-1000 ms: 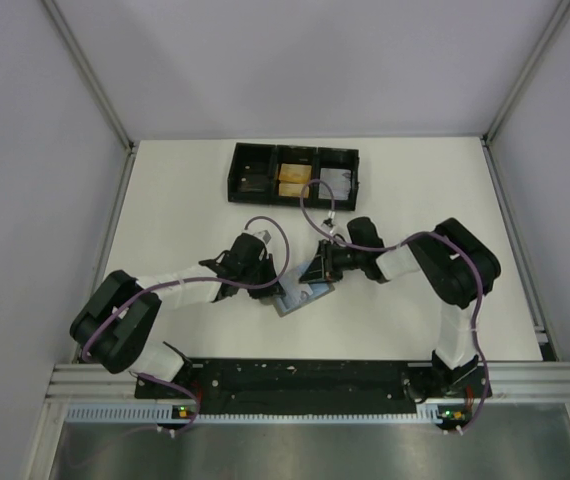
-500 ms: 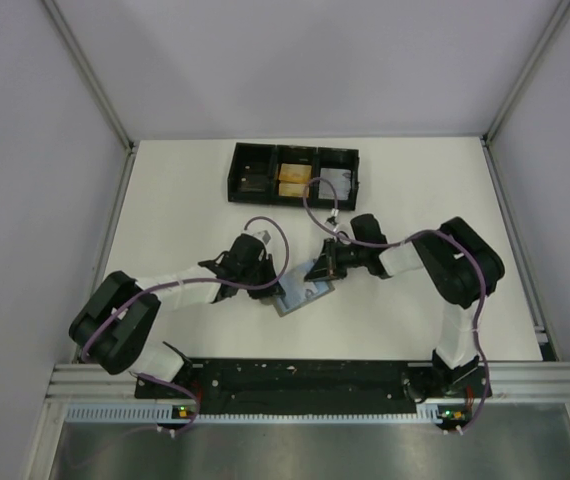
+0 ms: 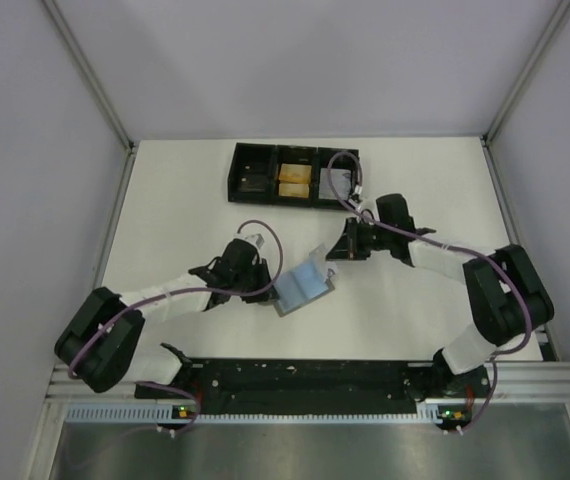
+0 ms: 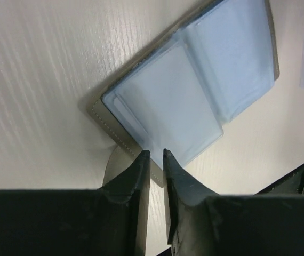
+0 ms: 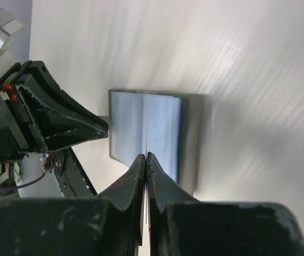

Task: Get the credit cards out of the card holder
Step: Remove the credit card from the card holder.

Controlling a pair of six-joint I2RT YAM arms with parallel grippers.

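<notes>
Card holder (image 3: 303, 290) is laid open, blue side up, at centre of the top view. Left gripper (image 4: 156, 154) is set at its edge, jaws narrowly parted; no grip can be confirmed. Right gripper (image 5: 145, 156) is clamped on a credit card (image 3: 317, 252), held just upper right of the holder.

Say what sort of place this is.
Probably a robotics lab test cell: a white table boxed in by plain pale panels on aluminium framing, with two robot arms bolted to a rail at its near edge.
</notes>
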